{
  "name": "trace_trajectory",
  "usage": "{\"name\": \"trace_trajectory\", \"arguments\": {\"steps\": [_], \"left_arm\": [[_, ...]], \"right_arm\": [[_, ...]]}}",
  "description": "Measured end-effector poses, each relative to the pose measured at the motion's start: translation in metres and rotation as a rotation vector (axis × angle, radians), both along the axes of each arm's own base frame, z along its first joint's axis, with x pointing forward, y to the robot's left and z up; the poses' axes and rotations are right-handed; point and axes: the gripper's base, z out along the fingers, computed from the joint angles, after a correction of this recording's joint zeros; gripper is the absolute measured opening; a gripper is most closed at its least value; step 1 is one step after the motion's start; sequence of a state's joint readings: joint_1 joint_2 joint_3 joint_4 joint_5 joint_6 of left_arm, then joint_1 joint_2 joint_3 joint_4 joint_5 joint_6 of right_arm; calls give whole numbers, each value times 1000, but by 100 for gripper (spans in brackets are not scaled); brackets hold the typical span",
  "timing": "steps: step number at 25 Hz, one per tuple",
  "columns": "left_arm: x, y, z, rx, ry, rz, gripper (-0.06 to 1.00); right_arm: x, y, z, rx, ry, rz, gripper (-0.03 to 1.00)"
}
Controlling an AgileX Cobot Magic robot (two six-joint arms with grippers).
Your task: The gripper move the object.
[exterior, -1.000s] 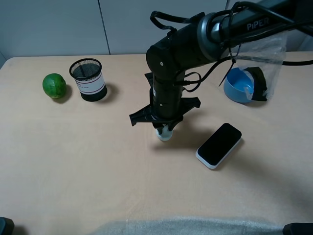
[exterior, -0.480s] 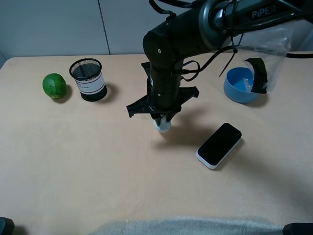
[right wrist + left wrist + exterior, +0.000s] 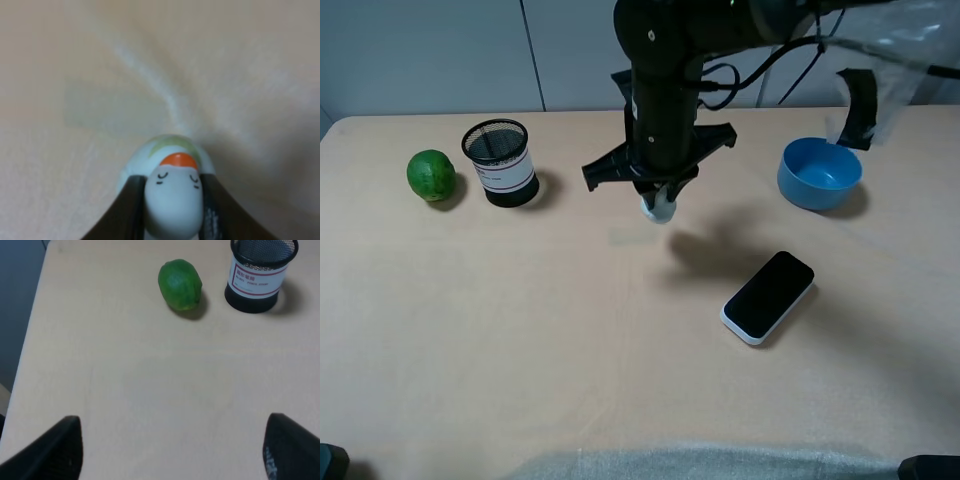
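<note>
One object (image 3: 658,208) pinched by its head between right gripper (image 3: 660,199) fingers, hanging over table (image 3: 520,330) centre, left of bowl (image 3: 820,176), beyond phone (image 3: 768,297) | left gripper (image 3: 172,452) spread, idle | risk: smooth rounded head slipping out under fast swing, dropping, rolling away.

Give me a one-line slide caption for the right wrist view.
Right hand shut on a pale figurine, held above the tan table.

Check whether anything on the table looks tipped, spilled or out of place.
Nothing spilled or tipped. The only oddity is the white figurine, clamped in the right tool above the table, its shadow cast well aside.
</note>
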State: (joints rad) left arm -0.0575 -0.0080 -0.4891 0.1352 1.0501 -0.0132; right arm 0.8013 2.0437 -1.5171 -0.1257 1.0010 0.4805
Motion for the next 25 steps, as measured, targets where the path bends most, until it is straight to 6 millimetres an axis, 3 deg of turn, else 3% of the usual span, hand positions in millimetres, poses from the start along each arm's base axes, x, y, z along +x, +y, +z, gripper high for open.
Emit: {"name": "trace_trajectory", "arguments": {"steps": [8,18,25], "left_arm": [[0,0,0,0,0,0,80],[0,0,0,0,0,0,80],[0,0,0,0,0,0,80]], "right_arm": [[26,-21,52,42,-95,-27,17],[67,-50,100,89,-232,-55,17],[91,-77,119,98,-296,-85,16]]}}
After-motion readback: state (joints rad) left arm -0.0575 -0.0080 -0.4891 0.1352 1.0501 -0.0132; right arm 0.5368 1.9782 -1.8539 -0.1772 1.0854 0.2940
